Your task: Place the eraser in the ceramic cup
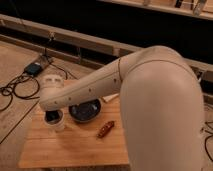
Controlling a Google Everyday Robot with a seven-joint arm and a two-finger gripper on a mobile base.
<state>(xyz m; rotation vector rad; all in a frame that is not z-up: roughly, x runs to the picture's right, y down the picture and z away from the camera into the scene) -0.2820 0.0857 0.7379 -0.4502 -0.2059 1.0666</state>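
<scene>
The small white ceramic cup (58,125) stands at the left of the wooden table (75,148). The dark shape at the cup's mouth is my black gripper. My gripper (49,111) hangs right over the cup at the end of the long white arm (90,90), which reaches in from the right. The arm's wrist hides most of the gripper.
A wide dark bowl (85,110) stands just right of the cup. A slim reddish-brown object (105,129) lies in front of the bowl. A pale cream block (111,98) peeks out behind the arm. Cables (15,90) and a blue box (34,68) lie on the floor at the left.
</scene>
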